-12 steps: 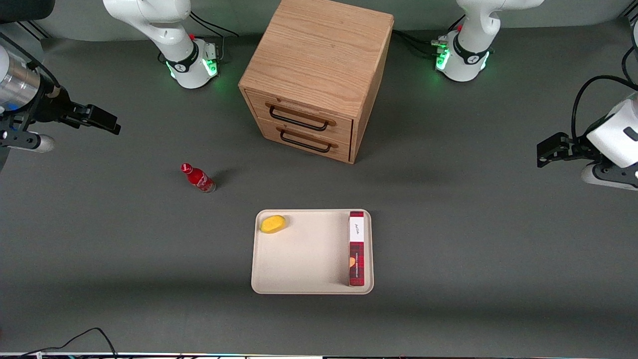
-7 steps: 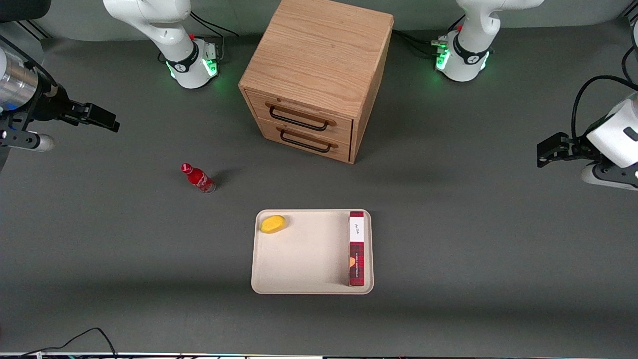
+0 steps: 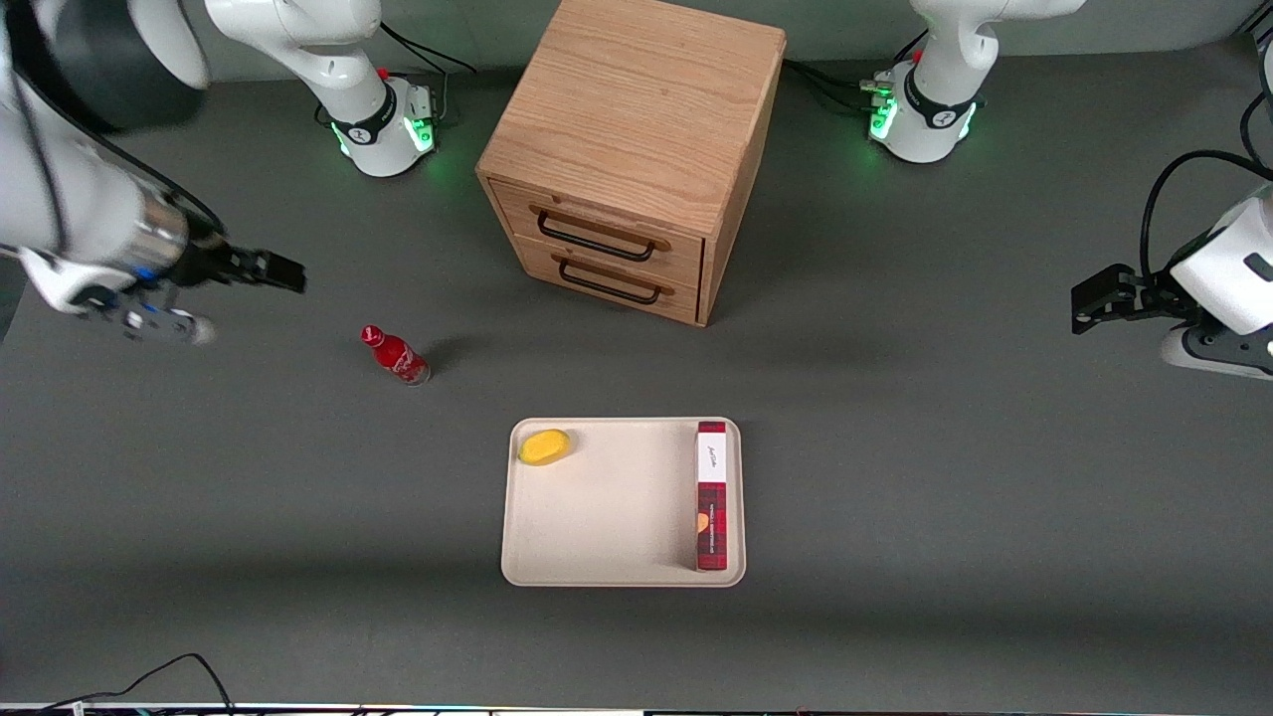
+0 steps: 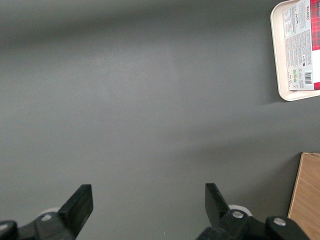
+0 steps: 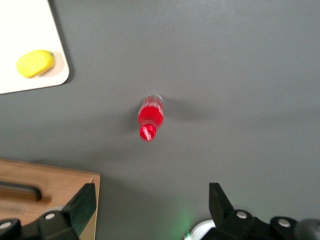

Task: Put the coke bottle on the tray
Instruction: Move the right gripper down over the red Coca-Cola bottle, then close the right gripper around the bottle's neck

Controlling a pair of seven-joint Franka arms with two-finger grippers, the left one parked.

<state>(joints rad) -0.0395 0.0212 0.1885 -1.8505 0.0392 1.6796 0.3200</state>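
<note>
The coke bottle (image 3: 395,355), small and red with a red cap, stands upright on the grey table, toward the working arm's end from the tray (image 3: 607,507). It also shows in the right wrist view (image 5: 150,116). The cream tray lies nearer the front camera than the wooden cabinet. My gripper (image 3: 283,271) hovers open and empty above the table, apart from the bottle and farther toward the working arm's end. Its two fingers (image 5: 85,202) stand wide apart.
A wooden cabinet (image 3: 636,149) with two black-handled drawers stands farther from the camera than the tray. On the tray lie a yellow lemon (image 3: 545,447) and a long red plaid box (image 3: 712,495). A tray corner with the lemon (image 5: 35,63) shows in the right wrist view.
My gripper has moved toward the bottle and the table's middle. The bottle, tray and cabinet have not moved.
</note>
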